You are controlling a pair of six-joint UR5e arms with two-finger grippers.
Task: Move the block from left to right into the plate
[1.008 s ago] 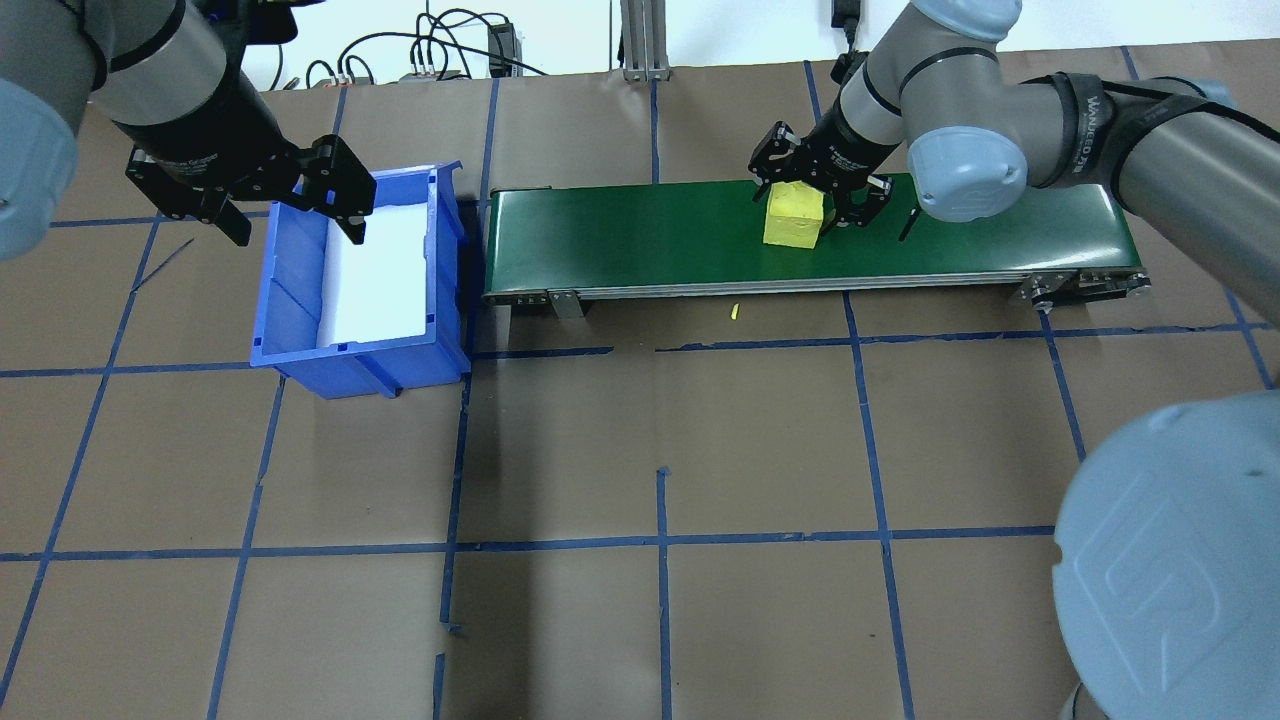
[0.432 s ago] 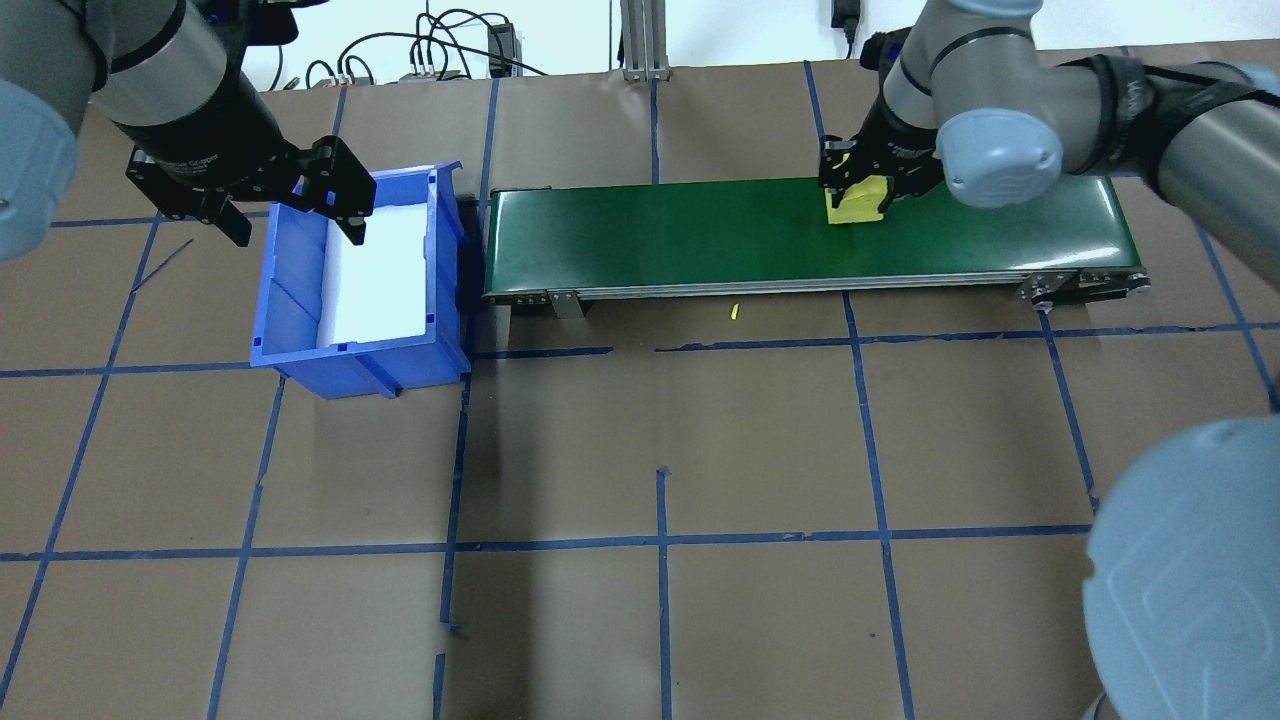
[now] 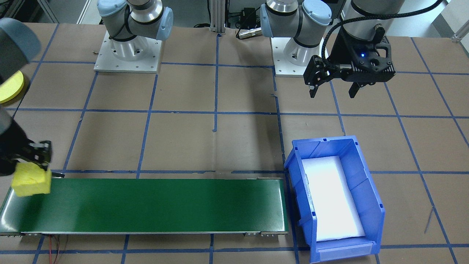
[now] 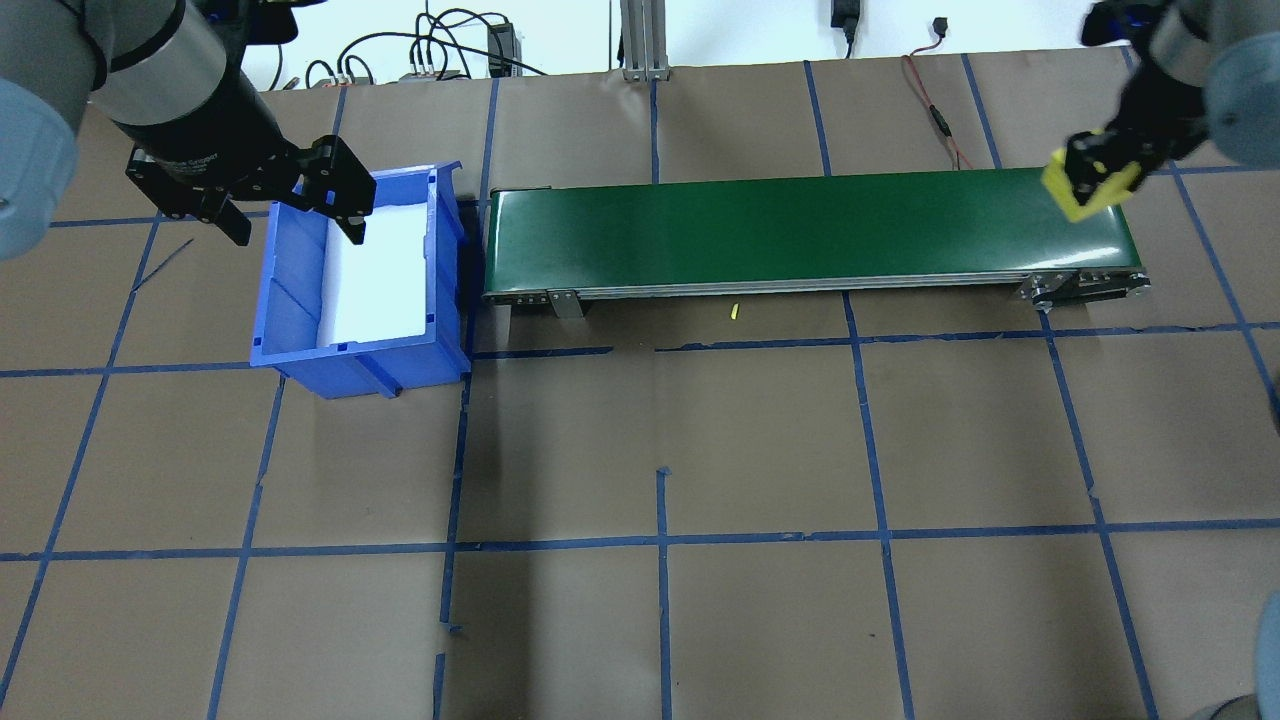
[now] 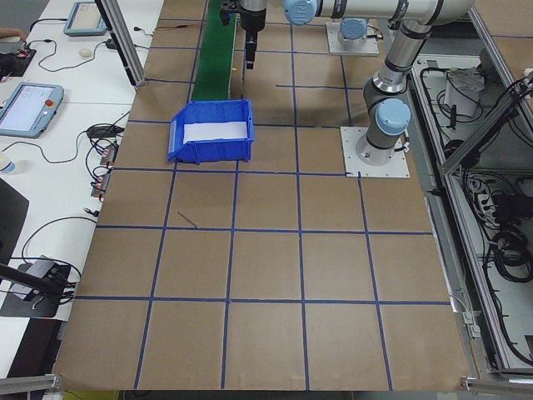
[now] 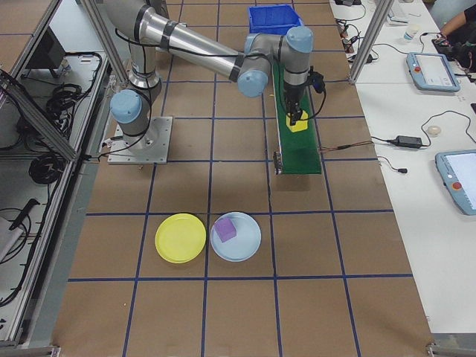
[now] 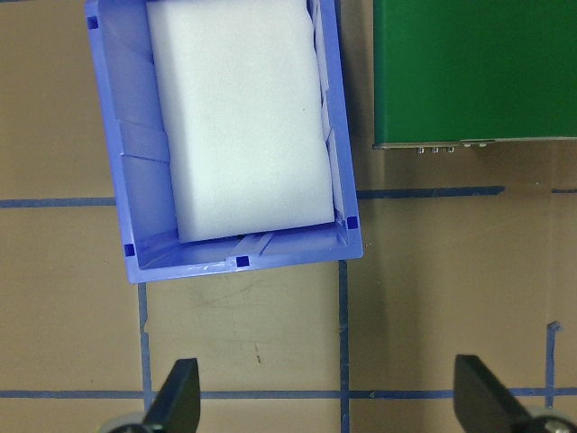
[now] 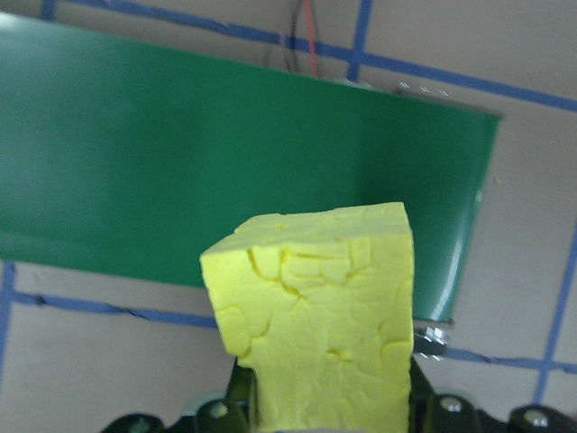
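The yellow foam block (image 4: 1090,182) hangs lifted over the green belt's end; the round yellow plate (image 6: 181,238) lies flat on the table, well apart.

yellow plate (image 3: 10,88) half behind right arm

I see a robotics lab: taped grid table (image 6: 223,297), aluminium framing (image 6: 44,111), teach pendants (image 6: 428,71) and cabled benches (image 5: 50,142)

The yellow block (image 8: 315,307) looks like spongy foam, its face rough, cracked and matt. The green conveyor belt (image 4: 800,232) is smooth with a faint sheen. The blue bin (image 3: 370,205) is glossy moulded plastic, lined with a matt white foam pad (image 7: 239,117). Matt brown paper covers the bench (image 4: 660,450), marked with blue tape.
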